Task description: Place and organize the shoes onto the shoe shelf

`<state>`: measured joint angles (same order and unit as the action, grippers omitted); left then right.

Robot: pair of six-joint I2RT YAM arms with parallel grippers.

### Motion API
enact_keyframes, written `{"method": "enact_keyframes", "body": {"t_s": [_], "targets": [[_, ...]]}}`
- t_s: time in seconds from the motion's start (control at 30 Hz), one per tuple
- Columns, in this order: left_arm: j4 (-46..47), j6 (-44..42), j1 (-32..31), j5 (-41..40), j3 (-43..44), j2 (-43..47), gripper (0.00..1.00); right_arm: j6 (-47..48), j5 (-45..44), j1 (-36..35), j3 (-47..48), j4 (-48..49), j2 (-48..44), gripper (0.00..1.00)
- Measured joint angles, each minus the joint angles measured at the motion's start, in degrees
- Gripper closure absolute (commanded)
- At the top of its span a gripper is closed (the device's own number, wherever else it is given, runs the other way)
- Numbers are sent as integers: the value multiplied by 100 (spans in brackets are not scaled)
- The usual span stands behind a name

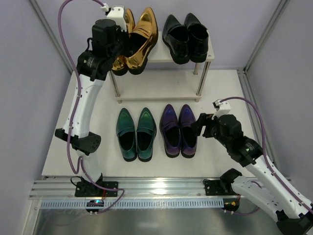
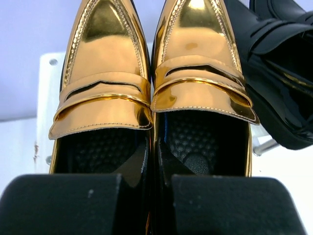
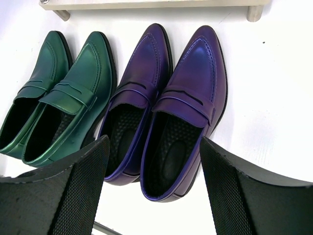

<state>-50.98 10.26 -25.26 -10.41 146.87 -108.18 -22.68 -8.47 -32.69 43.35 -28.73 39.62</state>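
"Two pairs are up and two are down, by my count. The black pair (image 1: 186,35) sits on the right of the shoe shelf (image 1: 161,89), on its top board. The gold pair (image 1: 138,39) is on the left of that board, toes toward the back wall."

"Is the gold pair really set down, though? The left hand (image 2: 159,205) is clamped on it. Its fingers are nearly together, pinching the two inner walls where the shoes meet at the heel end."

"From above, the heels seem to hang past the board's front edge, and the pair looks tilted. I'd say it's mid-placement, not finished."

"So it wants easing further in until the soles lie flat, close to the black pair without nudging it. Then the hand lets go and lifts straight out."

"And the other arm?"

"The right hand (image 1: 204,125) hovers wide open, holding nothing, just to the right of the purple pair (image 1: 179,129). That pair lies on the surface (image 1: 98,147) in front of the shelf, with the teal pair (image 1: 136,134) just beside it on the left."

"Purple goes next, I'd guess, to the lower board. The fingers would need to come down on either side of the two touching inner walls."
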Motion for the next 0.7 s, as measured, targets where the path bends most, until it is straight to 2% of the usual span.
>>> {"method": "enact_keyframes", "body": {"t_s": [0.5,0.7], "targets": [[1172,-1110,-251,-1086,122,-424,100,-22,-168,0,-83,-9,-79,24],[1303,-1388,-249,-1311,122,-658,100,-22,-197,0,-85,-17,-146,24]]}}
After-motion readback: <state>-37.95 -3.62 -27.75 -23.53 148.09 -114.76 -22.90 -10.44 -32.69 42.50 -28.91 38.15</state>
